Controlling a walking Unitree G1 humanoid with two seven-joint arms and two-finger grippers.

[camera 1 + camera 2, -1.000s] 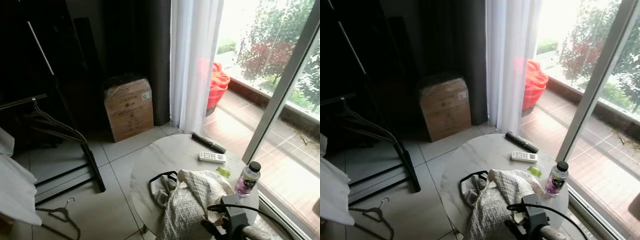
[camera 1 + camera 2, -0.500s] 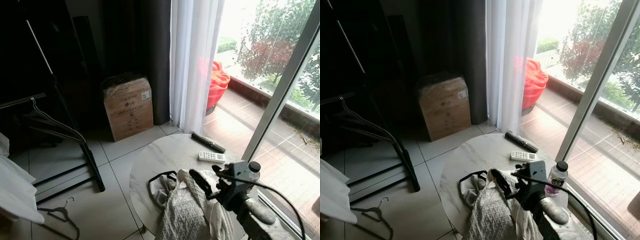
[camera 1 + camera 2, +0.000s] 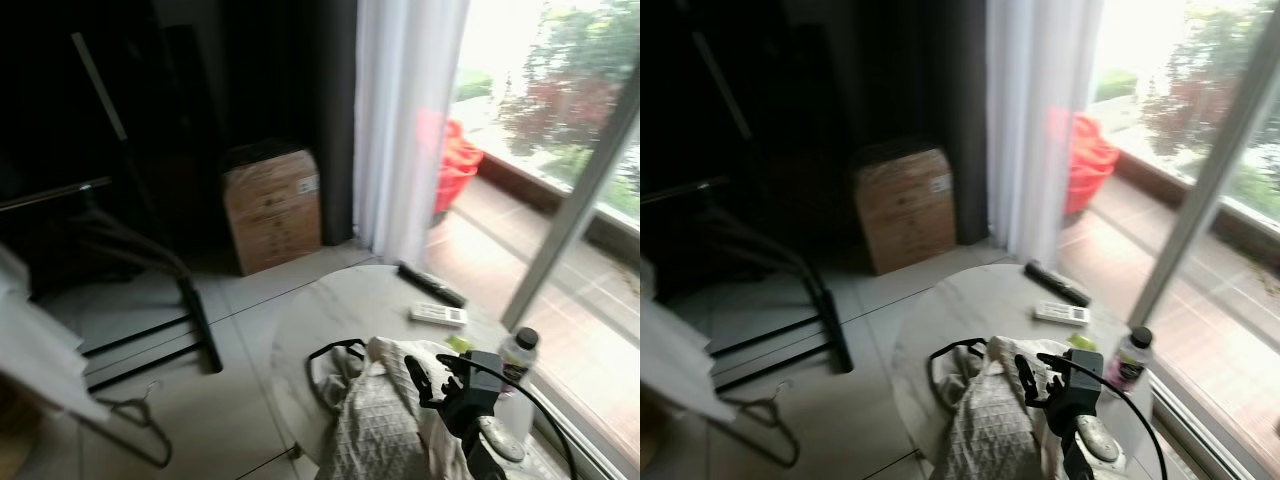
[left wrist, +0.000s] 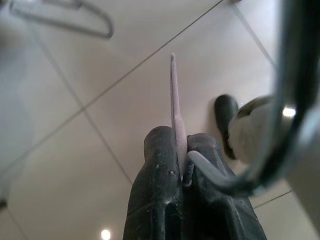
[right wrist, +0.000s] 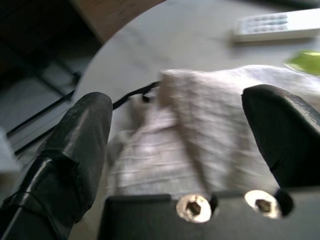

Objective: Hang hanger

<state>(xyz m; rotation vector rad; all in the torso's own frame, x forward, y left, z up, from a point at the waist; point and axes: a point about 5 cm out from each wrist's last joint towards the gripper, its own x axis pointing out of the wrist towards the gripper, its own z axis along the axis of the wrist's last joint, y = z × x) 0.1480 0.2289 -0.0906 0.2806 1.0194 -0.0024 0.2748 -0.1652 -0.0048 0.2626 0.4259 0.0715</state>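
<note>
Left wrist view shows the left gripper [image 4: 182,165] closed on a thin grey hanger [image 4: 220,175], just below its hook. At lower right of the left eye view, the right gripper [image 3: 440,375] hovers wide open, empty, over the quilted cloth [image 3: 385,430]. The rail [image 3: 55,190] stands far left; the hook could slip sideways.
</note>
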